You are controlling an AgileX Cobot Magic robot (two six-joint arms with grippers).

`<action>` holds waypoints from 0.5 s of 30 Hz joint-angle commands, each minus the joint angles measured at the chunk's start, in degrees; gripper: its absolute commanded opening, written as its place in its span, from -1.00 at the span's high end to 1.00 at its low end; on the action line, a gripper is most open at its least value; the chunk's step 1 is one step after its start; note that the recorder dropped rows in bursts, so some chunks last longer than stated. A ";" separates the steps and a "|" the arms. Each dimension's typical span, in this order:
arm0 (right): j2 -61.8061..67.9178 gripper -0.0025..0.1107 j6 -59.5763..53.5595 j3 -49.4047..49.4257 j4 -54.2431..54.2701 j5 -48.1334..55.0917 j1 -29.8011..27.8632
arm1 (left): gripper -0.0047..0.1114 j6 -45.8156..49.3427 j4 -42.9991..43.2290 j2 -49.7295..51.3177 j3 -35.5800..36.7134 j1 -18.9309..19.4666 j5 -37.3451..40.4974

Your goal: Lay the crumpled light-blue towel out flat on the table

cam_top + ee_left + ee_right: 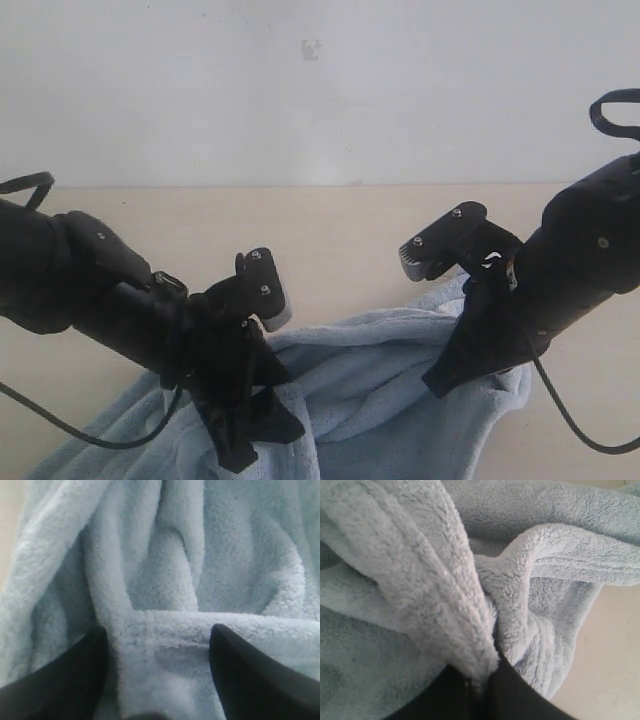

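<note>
Crumpled light-blue towel [380, 385] heaped on the pale cream counter [330, 225], bunched beneath and between two black pincers. Left pincer [258, 442] pointed down into the fleece and spread wide, a thick hemmed fold lying across the gap between its dark fingers [65, 680], deep soft creases rising just beyond the tips. Right pincer [440, 380] narrowed hard onto a gathered ridge of the cloth, gripping it right at the tips, folds fanning outward from that pinch. Seen from the right wrist, bare counter [610, 655] just beside the clamped pincer [482, 680], with a looped edge of towel [420, 580] draped next to it. Seen from the left wrist, fluffy towel [165, 555] on every side of the open pincer [157, 630], only a sliver of counter [7, 510] past the far folds.
</note>
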 commanded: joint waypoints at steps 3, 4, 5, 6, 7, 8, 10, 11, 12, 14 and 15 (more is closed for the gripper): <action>-0.22 0.96 0.11 0.03 -0.30 -0.86 -0.25 | -0.06 1.09 -0.13 3.51 -0.38 -1.55 -2.05; -0.22 0.96 0.11 0.03 -0.30 -0.86 -0.25 | -0.05 1.09 -0.13 3.78 -0.38 -1.55 -2.05; -0.22 0.96 0.11 0.03 -0.30 -0.86 -0.25 | -0.02 1.09 -0.13 4.11 -0.38 -1.55 -2.05; -0.22 0.96 0.11 0.03 -0.30 -0.86 -0.25 | 0.02 1.09 -0.13 4.13 -0.38 -1.55 -2.05; -0.22 0.96 0.11 0.03 -0.30 -0.86 -0.25 | 0.11 1.09 -0.13 4.23 -0.38 -1.55 -2.05; -0.22 0.96 0.11 0.03 -0.30 -0.86 -0.25 | 0.22 1.09 -0.13 4.23 -0.38 -1.55 -2.05; -0.22 0.96 -0.01 0.03 -0.30 -0.86 -0.25 | 0.45 1.09 -0.13 4.23 -0.38 -1.55 -2.05; -0.22 0.96 -0.01 0.03 -0.30 -0.86 -0.25 | 0.56 1.09 -0.13 4.23 -0.38 -1.55 -2.05; -0.22 0.96 -0.01 0.03 -0.30 -0.86 -0.25 | 0.67 1.09 -0.13 4.23 -0.38 -1.55 -2.05; -0.22 0.96 -0.11 0.03 -0.30 -0.99 -0.25 | 0.85 0.98 -0.13 4.23 -0.38 -1.55 -2.05; -0.22 0.96 -0.11 0.03 -0.30 -0.99 -0.25 | 0.85 0.98 -0.13 4.10 -0.38 -1.55 -2.05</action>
